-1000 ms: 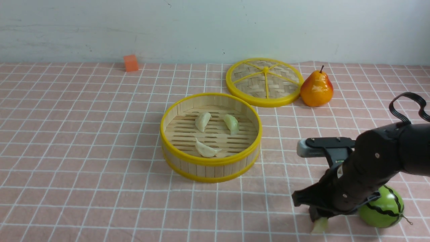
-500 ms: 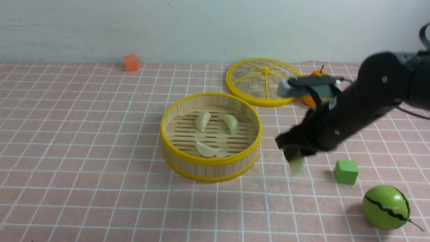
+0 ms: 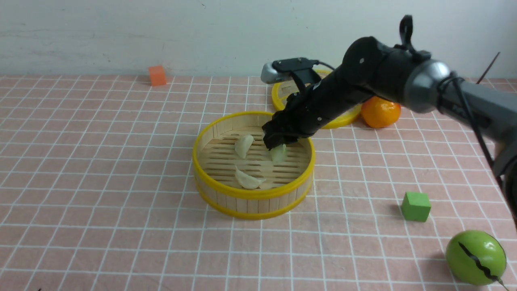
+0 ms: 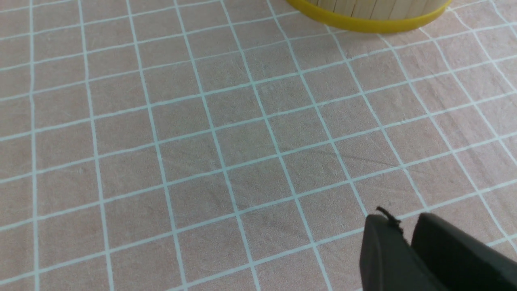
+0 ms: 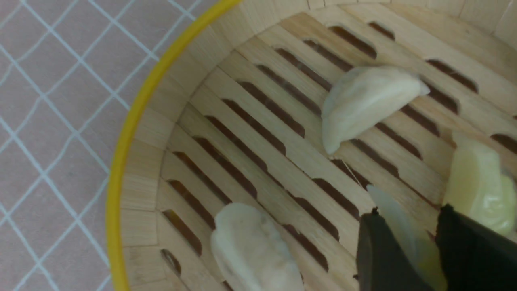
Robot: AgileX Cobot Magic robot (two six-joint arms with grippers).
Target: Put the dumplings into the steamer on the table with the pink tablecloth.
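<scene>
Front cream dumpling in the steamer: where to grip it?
Pinch the front cream dumpling across its narrow width at mid-length, coming straight down. It lies flat on the slats close to the steamer wall, which likely blocks a side approach.

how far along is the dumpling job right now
Done: two cream-white dumplings and one green dumpling already lie on the slatted floor of the steamer. In hand: the right pincer grips the fourth dumpling, pale green, low inside the basket. Left: letting it go there and pulling the arm clear.
</scene>
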